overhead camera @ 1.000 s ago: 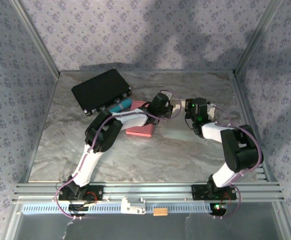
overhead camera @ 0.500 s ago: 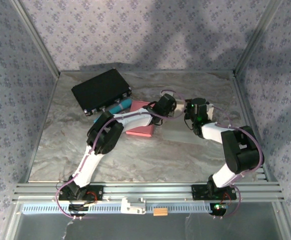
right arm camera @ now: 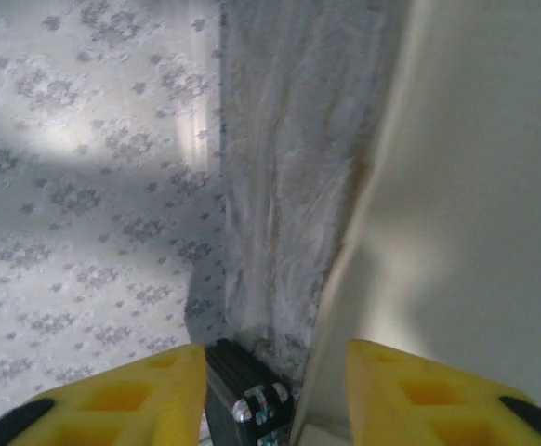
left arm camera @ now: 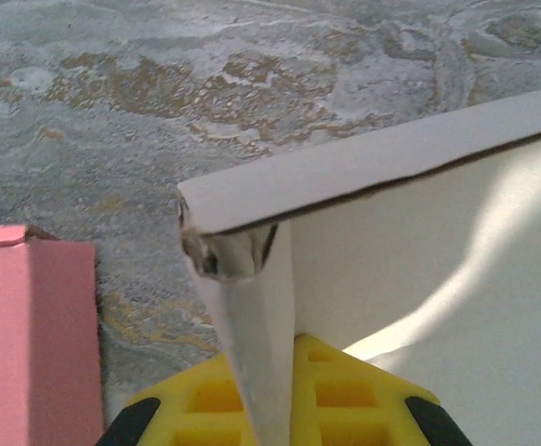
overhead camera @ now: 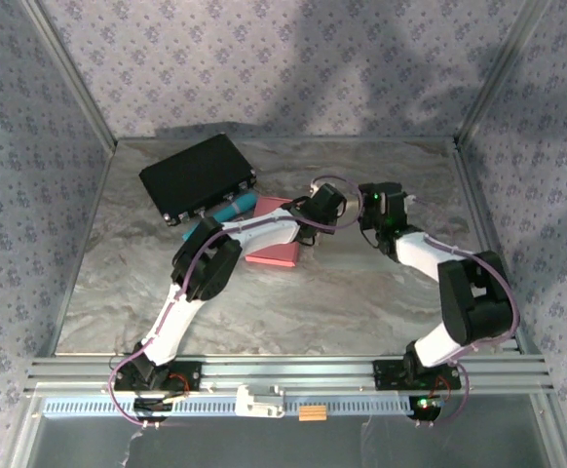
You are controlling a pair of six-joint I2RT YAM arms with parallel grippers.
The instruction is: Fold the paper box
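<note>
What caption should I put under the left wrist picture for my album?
Left gripper pinches the white paper box beside a pink box.

**Two claws nose to nose on the marbled worktop**

We see the left claw [overhead camera: 338, 207] and right claw [overhead camera: 366, 210] close together toward the back of the worktop [overhead camera: 293, 312]. Left of them, a pink box [overhead camera: 276, 253], a teal cylinder [overhead camera: 233, 207] and a black case [overhead camera: 196, 175] cluster.

The marbled table [overhead camera: 293, 302] is carrying a black case [overhead camera: 198, 175] lying toward its far left corner, a teal cylinder [overhead camera: 233, 208] touching the case's near edge, and a pink box [overhead camera: 276, 255] resting near the centre.
</note>
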